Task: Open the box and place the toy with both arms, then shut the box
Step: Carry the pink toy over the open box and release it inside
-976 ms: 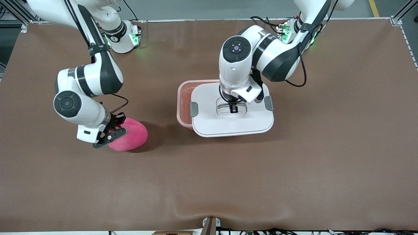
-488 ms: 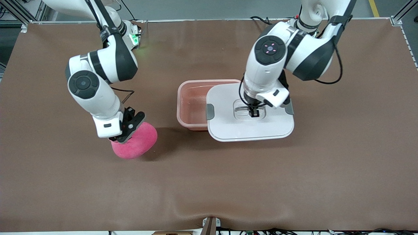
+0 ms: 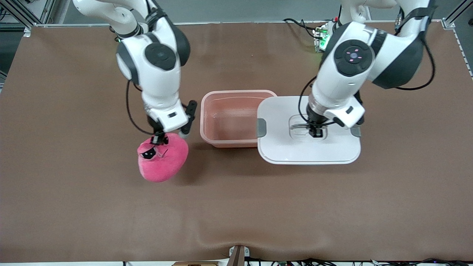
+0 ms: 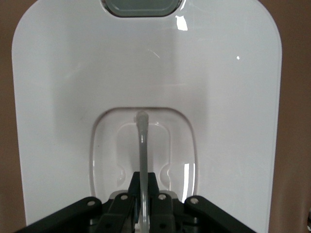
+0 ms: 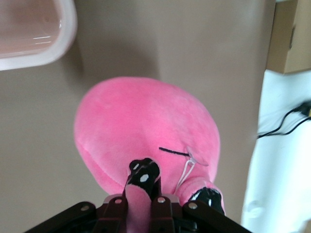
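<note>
**Brown counter, box open**

Brown counter carried everything. Right hand, clamped on the toy, hung over the counter beside the box. Left hand pinched the lid by its handle, beside the open box.

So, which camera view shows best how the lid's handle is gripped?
The left wrist view: the left gripper is shut on the thin clear handle of the lid. The front view shows this smaller, from above. The right wrist view shows no lid.
</note>
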{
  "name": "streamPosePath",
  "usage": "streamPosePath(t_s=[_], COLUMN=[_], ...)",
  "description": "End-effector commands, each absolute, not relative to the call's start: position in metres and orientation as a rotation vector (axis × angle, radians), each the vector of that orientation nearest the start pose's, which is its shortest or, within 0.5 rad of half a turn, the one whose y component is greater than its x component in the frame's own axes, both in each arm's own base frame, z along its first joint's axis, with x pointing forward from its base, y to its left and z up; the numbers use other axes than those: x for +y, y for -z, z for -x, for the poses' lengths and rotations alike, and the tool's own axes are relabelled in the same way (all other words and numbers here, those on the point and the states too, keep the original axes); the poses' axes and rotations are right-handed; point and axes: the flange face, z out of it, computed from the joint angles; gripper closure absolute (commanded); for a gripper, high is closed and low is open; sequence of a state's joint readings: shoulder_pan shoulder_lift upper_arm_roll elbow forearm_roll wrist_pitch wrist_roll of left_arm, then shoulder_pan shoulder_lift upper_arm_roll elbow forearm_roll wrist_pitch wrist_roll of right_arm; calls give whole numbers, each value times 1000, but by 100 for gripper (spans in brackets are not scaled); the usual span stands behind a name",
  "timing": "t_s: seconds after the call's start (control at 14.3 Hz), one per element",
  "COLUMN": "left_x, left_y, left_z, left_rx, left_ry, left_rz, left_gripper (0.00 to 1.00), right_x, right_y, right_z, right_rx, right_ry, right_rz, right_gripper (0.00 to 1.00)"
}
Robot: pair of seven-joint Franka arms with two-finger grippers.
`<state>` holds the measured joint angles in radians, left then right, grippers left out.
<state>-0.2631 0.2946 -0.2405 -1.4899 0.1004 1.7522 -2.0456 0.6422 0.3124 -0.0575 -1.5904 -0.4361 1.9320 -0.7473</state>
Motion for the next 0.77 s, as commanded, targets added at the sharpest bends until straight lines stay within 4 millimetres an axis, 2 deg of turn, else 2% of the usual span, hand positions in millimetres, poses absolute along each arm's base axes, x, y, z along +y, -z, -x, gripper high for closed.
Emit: streamPosePath(t_s=[0.0,0.14,0.35,0.56,0.63,0.7], left_x=[-252,-226,-193,-177,-163,-159], left_y=[-517,-519,-525,-525,-525,-525], left_z=[-575,-583,-593,-597,-600,-601], left_rx=[-2117,-2146,-2133,-2165,-2183,-2182], left_ry=[11,-43,-74,-101,-100,-103], left_rz=[2271,2265,2307,2287,2271,2274], left_gripper=[100,100,100,100,100,100], right_x=[372,400,429,454,459,467], right_y=[-481,-483,-482,-477,-473,-470], right_z=[-533,-509,-477,-445,-438,-427], right_rx=[-2686,-2883,-3053,-3136,-3157,-3214], right_ry=[-81,-138,-242,-326,-370,-416], right_rz=[2540,2447,2324,2217,2184,2089], right_gripper=[100,100,100,100,100,100])
